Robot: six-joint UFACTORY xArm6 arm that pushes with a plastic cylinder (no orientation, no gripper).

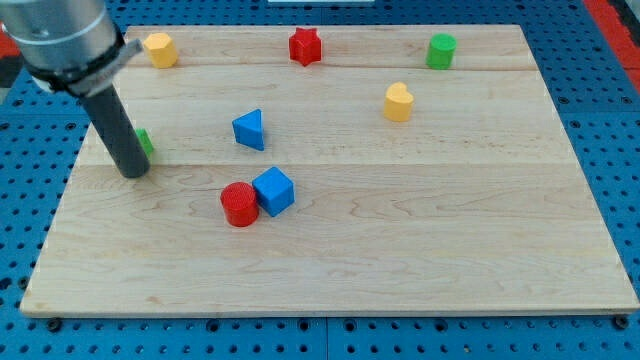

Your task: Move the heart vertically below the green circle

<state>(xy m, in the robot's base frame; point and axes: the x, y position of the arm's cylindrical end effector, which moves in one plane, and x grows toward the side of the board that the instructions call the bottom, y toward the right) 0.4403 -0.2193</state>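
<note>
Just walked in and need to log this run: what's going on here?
A robot arm's rod is pushing blocks on a wooden board. My tip sits at the view's left, right beside a partly hidden green block, far from the yellow heart. The heart lies below and left of the green circle, not yet under it. Other blocks: yellow hexagon, red star, blue triangle, blue cube touching a red cylinder.

Single view only, nothing shared with another. Camera sits high, off counter's [330,280] bottom edge, looks down at slant toward far edge at view's top. Moderately near: whole counter fits frame, blue perforated base [610,110] showing round edges.
</note>
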